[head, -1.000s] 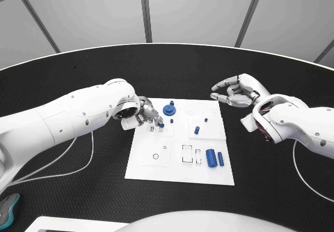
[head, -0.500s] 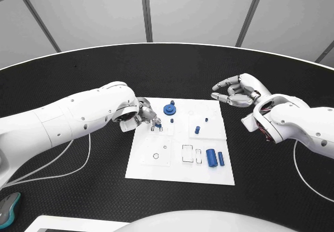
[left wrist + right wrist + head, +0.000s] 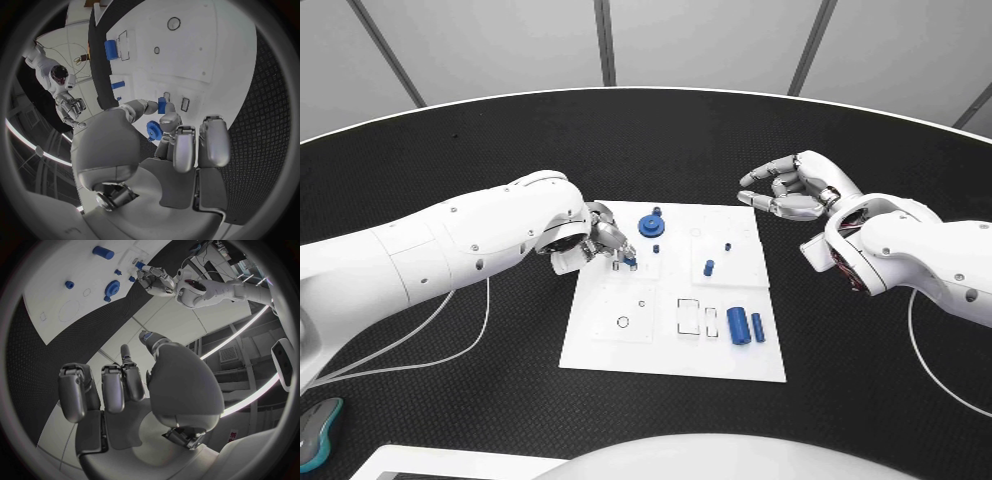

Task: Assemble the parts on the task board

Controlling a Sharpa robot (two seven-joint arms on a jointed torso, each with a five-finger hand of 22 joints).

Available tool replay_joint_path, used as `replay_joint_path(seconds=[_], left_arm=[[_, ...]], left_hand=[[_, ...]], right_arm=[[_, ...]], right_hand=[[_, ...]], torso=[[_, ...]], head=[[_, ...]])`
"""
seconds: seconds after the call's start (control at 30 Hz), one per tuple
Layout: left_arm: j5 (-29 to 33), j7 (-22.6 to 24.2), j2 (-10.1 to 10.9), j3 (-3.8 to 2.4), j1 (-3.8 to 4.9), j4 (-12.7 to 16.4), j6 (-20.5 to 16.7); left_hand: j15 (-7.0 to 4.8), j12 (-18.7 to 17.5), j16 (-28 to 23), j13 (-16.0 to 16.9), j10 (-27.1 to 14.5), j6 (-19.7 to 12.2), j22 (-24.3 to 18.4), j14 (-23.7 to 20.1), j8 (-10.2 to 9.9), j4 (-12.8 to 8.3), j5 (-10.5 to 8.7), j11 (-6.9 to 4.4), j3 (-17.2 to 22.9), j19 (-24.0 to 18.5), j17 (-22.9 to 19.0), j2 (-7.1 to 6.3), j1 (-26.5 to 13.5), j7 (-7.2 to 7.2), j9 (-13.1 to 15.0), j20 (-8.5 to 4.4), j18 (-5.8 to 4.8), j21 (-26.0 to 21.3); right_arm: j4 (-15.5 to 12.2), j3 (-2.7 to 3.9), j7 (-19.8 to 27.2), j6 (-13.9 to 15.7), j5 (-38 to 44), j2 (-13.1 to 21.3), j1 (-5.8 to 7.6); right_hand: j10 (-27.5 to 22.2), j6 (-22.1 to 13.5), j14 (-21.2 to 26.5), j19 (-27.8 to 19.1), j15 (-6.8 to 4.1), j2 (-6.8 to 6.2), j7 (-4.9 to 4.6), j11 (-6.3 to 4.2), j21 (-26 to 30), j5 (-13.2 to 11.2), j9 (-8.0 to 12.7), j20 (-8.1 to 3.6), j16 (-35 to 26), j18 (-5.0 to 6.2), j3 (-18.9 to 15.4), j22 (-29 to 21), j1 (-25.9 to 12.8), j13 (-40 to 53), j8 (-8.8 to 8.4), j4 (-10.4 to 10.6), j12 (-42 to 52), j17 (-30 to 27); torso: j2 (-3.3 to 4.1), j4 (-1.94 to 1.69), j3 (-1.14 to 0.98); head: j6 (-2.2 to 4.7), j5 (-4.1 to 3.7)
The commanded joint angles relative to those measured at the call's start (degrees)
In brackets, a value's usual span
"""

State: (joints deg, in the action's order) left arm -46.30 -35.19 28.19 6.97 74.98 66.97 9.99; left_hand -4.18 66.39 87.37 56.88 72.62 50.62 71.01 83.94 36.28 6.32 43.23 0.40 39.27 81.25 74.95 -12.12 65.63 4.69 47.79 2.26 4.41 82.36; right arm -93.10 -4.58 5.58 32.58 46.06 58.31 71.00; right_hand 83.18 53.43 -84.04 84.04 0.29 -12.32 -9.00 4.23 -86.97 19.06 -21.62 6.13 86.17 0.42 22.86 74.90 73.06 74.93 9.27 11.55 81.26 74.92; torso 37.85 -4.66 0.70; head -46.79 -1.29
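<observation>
Fingers of the left hand [image 3: 599, 240] are bunched together over the upper left part of the task board [image 3: 678, 345], and their tips pinch a small blue peg [image 3: 630, 260] that stands just at the board's surface; the left wrist view shows that same peg [image 3: 162, 105] between the thumb and a fingertip, close to a small rectangular slot in the white plate. Just beside the hand, toward the far edge of the board, sits a round blue gear-like part [image 3: 651, 226]. The right hand [image 3: 788, 189] hangs over the black table [image 3: 473, 150] off the board's far right corner, apart from it, with its fingers curled inward around nothing. Near the middle of the board stands another small blue part [image 3: 708, 268], with a tinier blue piece [image 3: 727, 246] just beyond it. Lower on the board, two blue cylinders lie side by side, a thicker one [image 3: 737, 326] and a thinner one [image 3: 757, 328], just to the right of two empty rectangular recesses [image 3: 697, 318]. A small ring outline [image 3: 623, 322] marks the board's lower left area.
</observation>
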Motion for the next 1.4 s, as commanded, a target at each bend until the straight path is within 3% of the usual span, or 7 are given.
replay_joint_path(seconds=[0.03,1.4], left_arm=[[0.0,-0.1,0.0,0.0,-0.01,0.0,0.3],[-0.4,-1.7,-1.2,0.01,-0.03,-1.2,1.3]], left_hand=[[-0.26,0.3,-0.3,0.2,1.9,1.3,-0.1,4.4,0.2,-6.2,0.52,-1.32,5.9,-0.1,8.9,0.44,-0.1,-1.06,0.1,-0.42,-0.5,0.2],[-0.28,0.2,-0.3,0.0,1.9,1.4,0.0,4.4,0.2,-6.0,0.58,-1.33,5.6,0.0,8.9,0.49,-0.4,-1.07,0.2,-0.45,-0.53,0.2]], right_arm=[[0.0,0.0,0.0,0.0,0.0,0.0,0.0],[0.1,0.0,0.1,-0.1,0.0,-0.1,0.0]], right_hand=[[0.3,-0.1,-4.2,2.4,-0.5,0.31,0.0,-0.15,0.2,0.3,-0.1,-0.26,-0.1,1.07,0.0,8.0,0.2,8.2,0.39,0.2,0.1,8.3],[0.3,-0.1,-4.2,2.4,-0.5,0.31,0.0,-0.15,0.2,0.3,-0.1,-0.26,-0.1,1.07,0.0,8.0,0.2,8.2,0.39,0.2,0.1,8.3]], torso=[[0.03,-0.03,-0.03],[0.02,-0.02,0.02]], head=[[-0.1,-0.06],[-0.83,-0.07]])
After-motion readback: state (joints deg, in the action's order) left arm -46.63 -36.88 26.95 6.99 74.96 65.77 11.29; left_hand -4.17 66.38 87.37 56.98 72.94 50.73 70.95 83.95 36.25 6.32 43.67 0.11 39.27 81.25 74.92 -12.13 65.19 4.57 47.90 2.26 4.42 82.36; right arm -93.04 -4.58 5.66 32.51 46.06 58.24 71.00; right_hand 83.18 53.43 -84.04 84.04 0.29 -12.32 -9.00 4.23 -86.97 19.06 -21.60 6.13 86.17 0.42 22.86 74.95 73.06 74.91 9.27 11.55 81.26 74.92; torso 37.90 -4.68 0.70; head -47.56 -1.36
